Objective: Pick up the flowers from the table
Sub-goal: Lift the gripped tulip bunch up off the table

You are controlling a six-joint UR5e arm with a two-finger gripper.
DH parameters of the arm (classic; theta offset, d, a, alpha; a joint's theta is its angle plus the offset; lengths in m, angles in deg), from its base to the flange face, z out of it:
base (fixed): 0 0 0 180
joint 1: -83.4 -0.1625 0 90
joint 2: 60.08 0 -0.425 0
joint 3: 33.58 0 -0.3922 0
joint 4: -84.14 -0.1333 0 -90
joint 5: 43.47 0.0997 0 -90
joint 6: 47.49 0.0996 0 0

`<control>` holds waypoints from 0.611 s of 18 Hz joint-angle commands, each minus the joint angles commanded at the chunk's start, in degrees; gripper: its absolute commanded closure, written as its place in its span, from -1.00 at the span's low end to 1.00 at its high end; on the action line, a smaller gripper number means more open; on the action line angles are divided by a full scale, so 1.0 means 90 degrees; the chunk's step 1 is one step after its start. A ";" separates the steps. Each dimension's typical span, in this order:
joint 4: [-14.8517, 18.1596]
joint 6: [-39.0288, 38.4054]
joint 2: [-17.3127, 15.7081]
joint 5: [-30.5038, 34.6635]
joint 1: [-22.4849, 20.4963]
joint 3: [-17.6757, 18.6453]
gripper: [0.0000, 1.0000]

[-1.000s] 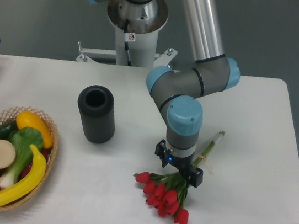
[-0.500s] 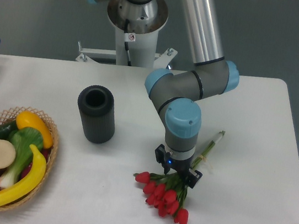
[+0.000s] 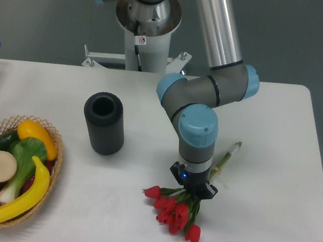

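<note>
Directly beneath hand (image 3: 193,188), flowers (image 3: 176,209) (stems pinched), buds splayed on table (image 3: 267,136)

No readable text; only an illegible red-and-white sticker (image 3: 141,40) on the robot's base column (image 3: 145,31).
</note>
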 joint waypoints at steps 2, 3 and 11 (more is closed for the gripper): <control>0.0010 -0.0010 -0.0166 0.0009 -0.0029 0.0000 1.00; 0.0039 -0.0010 -0.0292 0.0029 -0.0058 0.0010 1.00; 0.1363 0.0108 -0.0733 -0.0547 -0.0645 -0.0799 1.00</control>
